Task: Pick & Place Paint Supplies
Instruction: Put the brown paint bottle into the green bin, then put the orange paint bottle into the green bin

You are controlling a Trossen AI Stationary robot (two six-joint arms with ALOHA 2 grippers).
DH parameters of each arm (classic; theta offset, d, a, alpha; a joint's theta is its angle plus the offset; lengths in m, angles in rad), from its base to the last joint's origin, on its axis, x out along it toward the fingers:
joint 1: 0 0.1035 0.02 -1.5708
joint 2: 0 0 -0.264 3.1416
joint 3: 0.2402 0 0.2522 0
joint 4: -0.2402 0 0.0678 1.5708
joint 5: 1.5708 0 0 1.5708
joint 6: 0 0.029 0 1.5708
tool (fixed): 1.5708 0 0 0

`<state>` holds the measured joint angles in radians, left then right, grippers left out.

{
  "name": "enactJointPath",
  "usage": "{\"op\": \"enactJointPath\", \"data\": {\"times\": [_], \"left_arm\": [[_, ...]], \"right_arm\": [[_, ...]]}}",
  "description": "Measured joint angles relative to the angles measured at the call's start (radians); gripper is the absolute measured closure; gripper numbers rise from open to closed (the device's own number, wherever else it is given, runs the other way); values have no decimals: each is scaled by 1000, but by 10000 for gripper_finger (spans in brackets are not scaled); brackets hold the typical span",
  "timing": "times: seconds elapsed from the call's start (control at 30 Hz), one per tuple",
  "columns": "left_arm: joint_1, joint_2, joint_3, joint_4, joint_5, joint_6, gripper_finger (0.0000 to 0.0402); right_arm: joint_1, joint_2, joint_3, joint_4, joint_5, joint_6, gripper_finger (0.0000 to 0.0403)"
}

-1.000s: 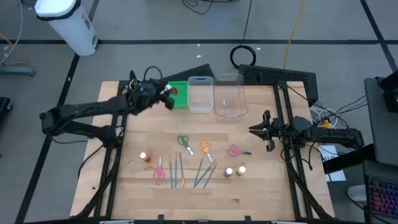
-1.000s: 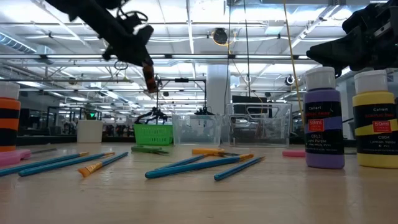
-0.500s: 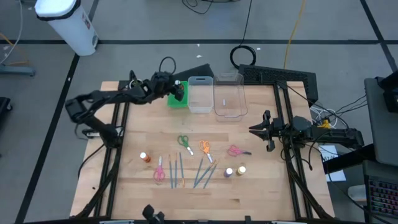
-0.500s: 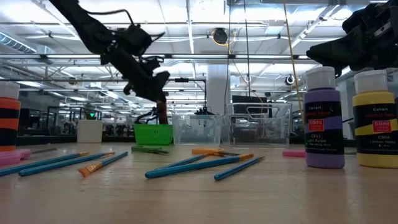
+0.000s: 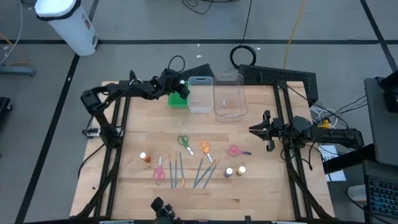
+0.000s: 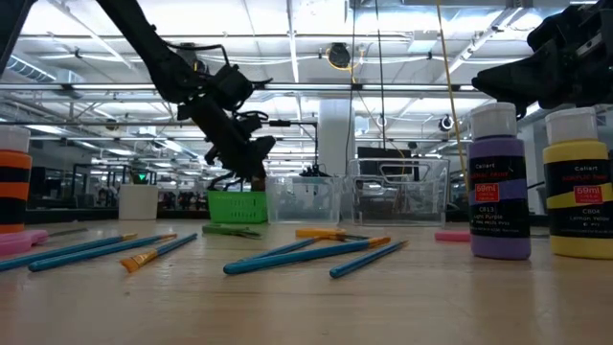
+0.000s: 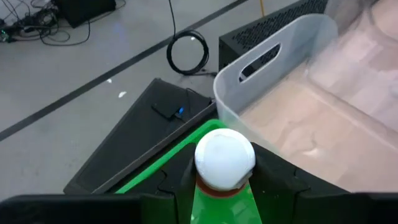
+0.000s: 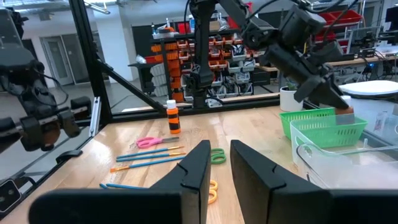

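The left gripper (image 5: 180,88) was over the green tray (image 5: 175,100) at the far side of the table (image 5: 261,186), and its fingers (image 7: 278,177) were closed on a small paint bottle (image 7: 224,163) w/ white cap; the bottle sat directly between the two fingers, cap pointing up, its lower part over the tray. In the low view the gripper was down just at the top edge of the tray, whether the bottle touched the tray floor I cannot tell. Just beside the tray stood a clear bin (image 5: 200,95), and next to it a second clear bin (image 5: 228,96). The right gripper (image 5: 254,130) waited near the right edge of the table, above the wood, holding nothing, its fingers (image 8: 194,167) w/ only a narrow gap between them. The other supplies lay well apart from both claws, toward the front: an orange bottle (image 5: 145,158), pink scissors (image 5: 159,173), green scissors (image 5: 183,142), orange scissors (image 5: 204,148), 2nd pink scissors (image 5: 235,150), several brushes (image 5: 202,173), and a purple bottle (image 6: 497,184) and yellow bottle (image 6: 578,186) standing side by side.
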<state>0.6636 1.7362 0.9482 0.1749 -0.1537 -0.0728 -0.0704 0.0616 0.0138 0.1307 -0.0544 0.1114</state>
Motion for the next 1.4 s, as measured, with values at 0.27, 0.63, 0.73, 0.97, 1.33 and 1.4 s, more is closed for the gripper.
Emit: {"op": "enactJointPath", "data": {"times": [0.27, 0.63, 0.73, 0.97, 1.33, 1.4], "left_arm": [[-2, 12, 0, -1, -1, -10, 261], [-3, 11, 0, 2, -1, -11, 216], [-5, -1, 0, 5, -1, -13, 205], [-36, -151, 0, -16, -6, 70, 154], [-211, -544, 0, -572, 96, 42, 101], [-265, -604, 0, -693, 174, -25, 101]], "right_arm": [[0, 0, 0, 0, 0, 0, 348], [0, 0, 0, 0, 0, 0, 348], [0, 0, 0, 0, 0, 0, 348], [0, 0, 0, 0, 0, 0, 348], [0, 0, 0, 0, 0, 0, 348], [0, 0, 0, 0, 0, 0, 348]]}}
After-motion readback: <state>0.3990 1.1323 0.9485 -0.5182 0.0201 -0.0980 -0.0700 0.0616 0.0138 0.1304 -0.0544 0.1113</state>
